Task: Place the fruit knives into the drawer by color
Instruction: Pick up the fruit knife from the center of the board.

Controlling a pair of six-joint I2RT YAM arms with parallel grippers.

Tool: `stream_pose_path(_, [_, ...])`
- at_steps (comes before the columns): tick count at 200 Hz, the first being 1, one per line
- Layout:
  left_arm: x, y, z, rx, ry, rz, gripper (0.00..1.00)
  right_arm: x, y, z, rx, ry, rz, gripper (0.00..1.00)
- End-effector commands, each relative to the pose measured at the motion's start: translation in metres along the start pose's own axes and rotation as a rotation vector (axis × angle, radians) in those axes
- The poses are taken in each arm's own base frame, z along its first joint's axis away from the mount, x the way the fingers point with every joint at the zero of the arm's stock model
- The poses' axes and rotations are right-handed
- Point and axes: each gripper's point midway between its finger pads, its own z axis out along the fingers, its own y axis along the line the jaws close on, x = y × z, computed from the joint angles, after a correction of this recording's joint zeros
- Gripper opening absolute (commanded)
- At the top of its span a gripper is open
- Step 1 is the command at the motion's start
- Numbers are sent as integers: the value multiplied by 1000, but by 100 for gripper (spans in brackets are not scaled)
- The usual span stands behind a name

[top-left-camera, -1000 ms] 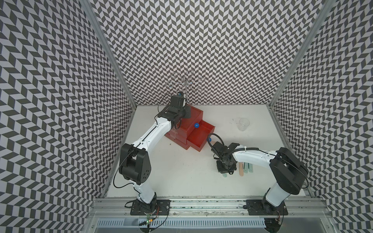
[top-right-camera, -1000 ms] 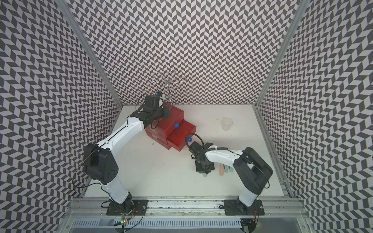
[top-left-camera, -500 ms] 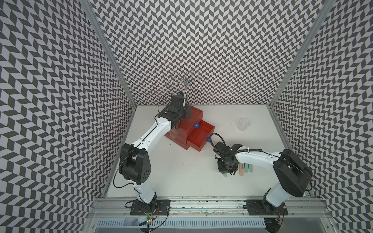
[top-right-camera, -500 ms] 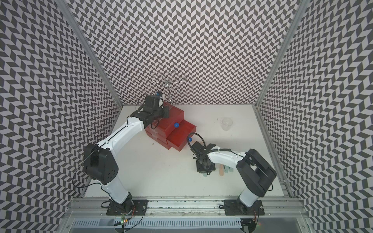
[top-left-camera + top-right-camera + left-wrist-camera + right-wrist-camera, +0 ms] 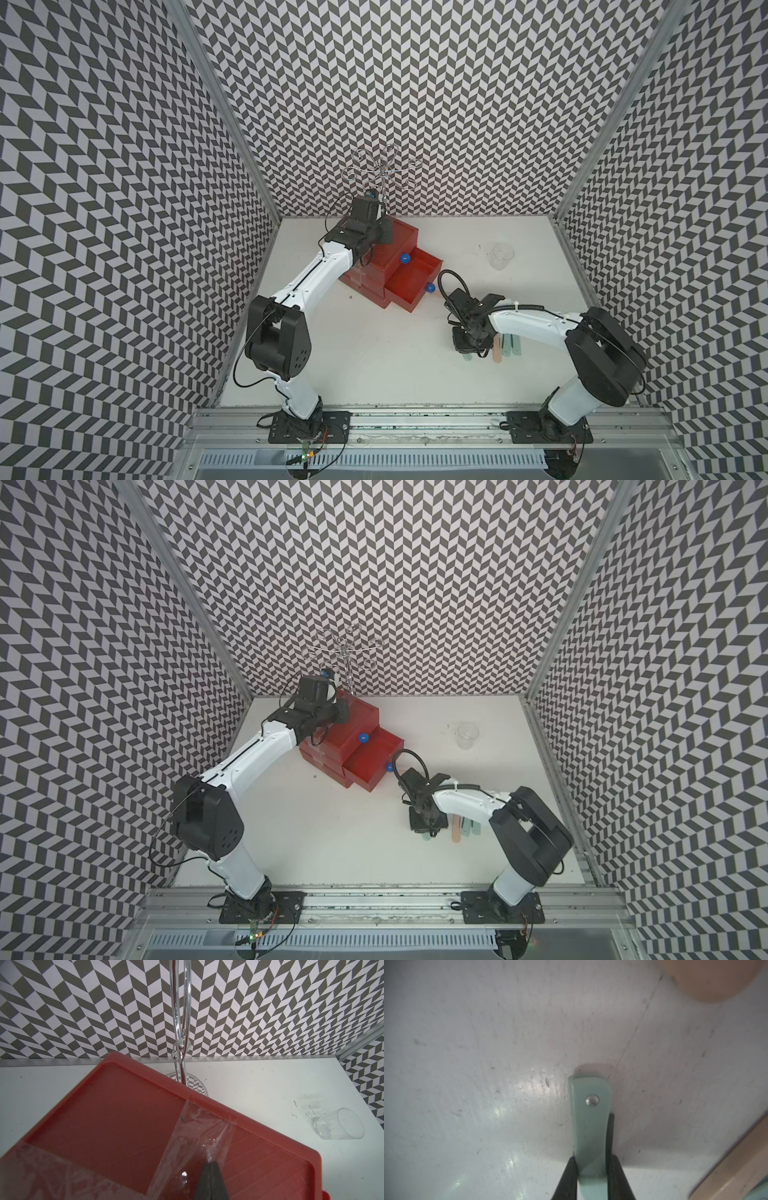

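Note:
The red drawer (image 5: pixel 397 245) cabinet stands at the back left, and one drawer (image 5: pixel 413 276) is pulled out toward the middle. My left gripper (image 5: pixel 211 1164) is shut with its tip resting on the cabinet's taped top (image 5: pixel 128 1118). My right gripper (image 5: pixel 591 1159) is shut on a pale teal fruit knife (image 5: pixel 588 1120) whose end touches the table. In both top views this gripper (image 5: pixel 469 347) points down at the right front. Beside it lie a peach fruit knife (image 5: pixel 498 352) and two greenish ones (image 5: pixel 512 345), which show again in a top view (image 5: pixel 470 827).
A clear plastic cup (image 5: pixel 500 255) stands upright at the back right, and the left wrist view shows this cup (image 5: pixel 340 1124) too. A chrome wire stand (image 5: pixel 382 174) rises behind the cabinet. Patterned walls enclose the white table (image 5: pixel 374 353).
The right jaws have narrowed slightly around the teal knife, and the right arm has shifted a little. The left arm has not moved.

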Motion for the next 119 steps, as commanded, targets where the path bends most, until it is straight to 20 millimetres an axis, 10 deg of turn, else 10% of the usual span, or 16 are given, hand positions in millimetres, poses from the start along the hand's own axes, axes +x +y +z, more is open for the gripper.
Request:
stream_pose_path(1, [120, 32, 25, -115, 407, 21, 0, -5, -10, -5, 39, -28, 1, 18])
stream_pose_path(119, [121, 33, 25, -118, 410, 22, 0, -31, -3, -45, 33, -114, -10, 18])
